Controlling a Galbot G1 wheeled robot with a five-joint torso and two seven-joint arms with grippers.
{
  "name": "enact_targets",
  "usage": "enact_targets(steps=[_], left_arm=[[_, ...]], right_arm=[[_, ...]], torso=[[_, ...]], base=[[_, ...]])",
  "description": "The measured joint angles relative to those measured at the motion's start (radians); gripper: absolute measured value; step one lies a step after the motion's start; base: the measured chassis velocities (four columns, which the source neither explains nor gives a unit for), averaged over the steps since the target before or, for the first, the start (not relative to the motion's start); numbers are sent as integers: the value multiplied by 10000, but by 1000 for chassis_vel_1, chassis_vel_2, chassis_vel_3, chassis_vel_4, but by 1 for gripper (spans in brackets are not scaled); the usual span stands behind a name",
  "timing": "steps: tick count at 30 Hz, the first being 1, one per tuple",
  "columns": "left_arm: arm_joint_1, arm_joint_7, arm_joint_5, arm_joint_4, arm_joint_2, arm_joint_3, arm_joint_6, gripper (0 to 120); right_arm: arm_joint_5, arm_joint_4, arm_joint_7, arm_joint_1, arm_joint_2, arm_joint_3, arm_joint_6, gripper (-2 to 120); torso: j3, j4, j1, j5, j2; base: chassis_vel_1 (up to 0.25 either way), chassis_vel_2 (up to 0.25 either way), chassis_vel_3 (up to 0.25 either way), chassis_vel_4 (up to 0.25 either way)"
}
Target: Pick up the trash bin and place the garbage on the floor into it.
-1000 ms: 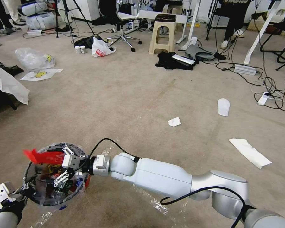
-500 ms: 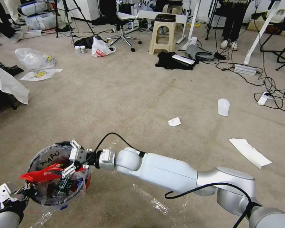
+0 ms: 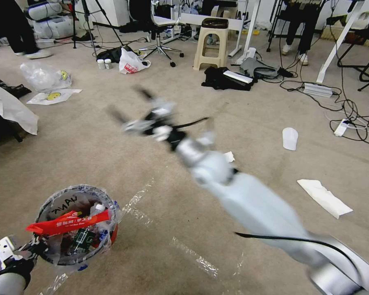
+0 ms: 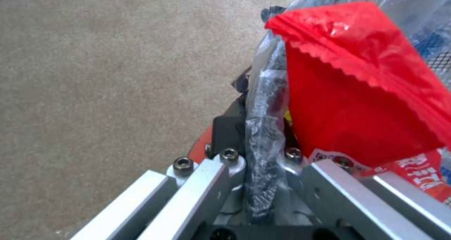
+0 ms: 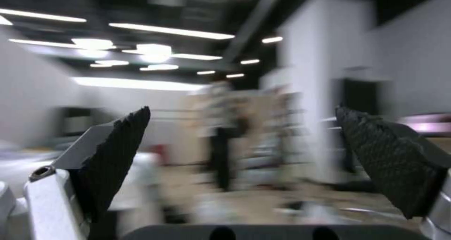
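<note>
The trash bin [image 3: 76, 223] sits at the near left, one small red bin lined with a crinkled clear bag [image 3: 53, 250] that carries black writing inside its far rim. Across its mouth lies one long red wrapper [image 3: 67, 221], with more litter heaped beneath it. The left gripper [image 3: 26, 248] holds the bin at its near-left rim — in the left wrist view the fingers [image 4: 225, 134] are closed narrow on the rim and the bunched bag, the red wrapper's serrated end just beside them.

Out on the floor [image 3: 110, 139], to the right of the bin, three white pieces lie loose: a crumpled tissue [image 3: 229, 156] partly behind the right arm, a white cup-like piece [image 3: 290, 138] farther right, and a flat folded paper [image 3: 324, 198] nearer, well apart from the others. Strips of shiny clear tape [image 3: 192, 256] cross the carpet near the bin.

The right gripper [image 3: 129, 107] is raised over the middle of the floor, well away from the bin and blurred; in its own wrist view the two black fingers [image 5: 117, 152] stand wide apart with nothing between them.

Farther off — two clear bags at the far left, a white-and-red bag [image 3: 131, 62], two small white bottles [image 3: 103, 64], a beige stool [image 3: 211, 43], dark clothes [image 3: 223, 80] and cables [image 3: 348, 110] at the far right.
</note>
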Motion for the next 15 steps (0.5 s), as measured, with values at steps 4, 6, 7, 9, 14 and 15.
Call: enact_targets(steps=[4,6,7,9,14,15], left_arm=[[48,6,2,-45,9,-71,-25,0],[44,22,-10,-54,23,-79,-33,0],[33,35,-19,-58,24,-79,-43,0],[33,61,-23,-63,11,-78,-52,0],[73,134,-13,-130,-10,-41,-89,0],[73,134,-13,-130,-10,-41,-89,0]], right_arm=[[-250,294,742,-1099,-582,1548,-244,100],[-444,411,1156,-1889,-830,2421,-308,100],[-630,534,1527,-2709,-941,3078,-373,100],[-732,577,1821,-3332,-954,3539,-409,100],[-1068,885,2172,-5094,-592,5109,-63,100],[-1068,885,2172,-5094,-592,5109,-63,100]], torso=[[0,11,0,-3,0],[0,11,0,-1,0],[-1,1,0,-7,0],[0,-2,0,1,0],[-1,10,0,-4,0],[-1,10,0,-4,0]], base=[[0,0,0,0],[0,0,0,0],[0,0,0,0],[0,0,0,0],[0,0,0,0],[0,0,0,0]])
